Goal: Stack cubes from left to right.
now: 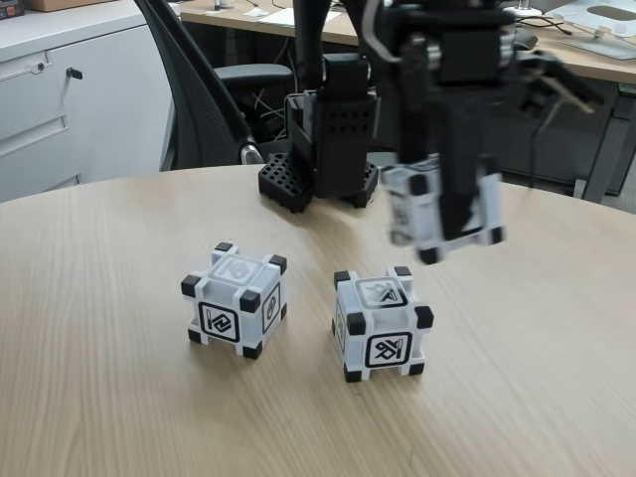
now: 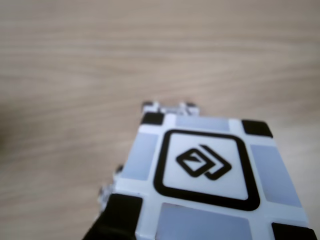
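Note:
Two grey-white cubes with black corners rest on the wooden table in the fixed view: the left cube (image 1: pixel 236 299) and the middle cube (image 1: pixel 383 324). A third cube (image 1: pixel 417 207) hangs in the air up and to the right of the middle cube, slightly tilted and blurred, with my black gripper (image 1: pixel 449 237) shut on it. In the wrist view this held cube (image 2: pixel 205 172) sits close to the lens at the lower right, its glyph face toward the camera. Small corners of another cube (image 2: pixel 169 106) peek out past its far edge.
The arm's black base (image 1: pixel 320 169) stands at the table's back edge (image 1: pixel 119 189). Behind it are a black office chair (image 1: pixel 214 99), a white cabinet (image 1: pixel 60 99) and a desk. Bare wood spreads to the left of and in front of the cubes.

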Motion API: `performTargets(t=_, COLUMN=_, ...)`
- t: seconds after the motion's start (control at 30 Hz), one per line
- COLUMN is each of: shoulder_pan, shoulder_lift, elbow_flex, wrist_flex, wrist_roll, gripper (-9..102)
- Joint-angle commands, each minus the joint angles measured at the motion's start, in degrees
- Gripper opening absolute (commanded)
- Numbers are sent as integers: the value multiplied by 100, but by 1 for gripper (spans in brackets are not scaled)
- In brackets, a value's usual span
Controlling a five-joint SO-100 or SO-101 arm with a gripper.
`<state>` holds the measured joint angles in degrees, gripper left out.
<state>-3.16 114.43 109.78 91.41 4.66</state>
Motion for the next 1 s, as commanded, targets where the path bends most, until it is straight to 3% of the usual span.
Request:
performTargets(t=0.0, shoulder_pan=501, shoulder_lift=255, elbow_flex=-290, wrist_flex=-35, wrist_roll=-422, gripper=0)
performTargets(t=0.63, shoulder_pan=3665, shoulder_lift=211, elbow_flex=-281, wrist_flex=-53, wrist_roll=-2487, gripper=0)
performTargets(t=0.97, shoulder_pan=3850, shoulder_lift=246, elbow_flex=-211, wrist_flex=-114, wrist_roll=-2470, gripper=0)
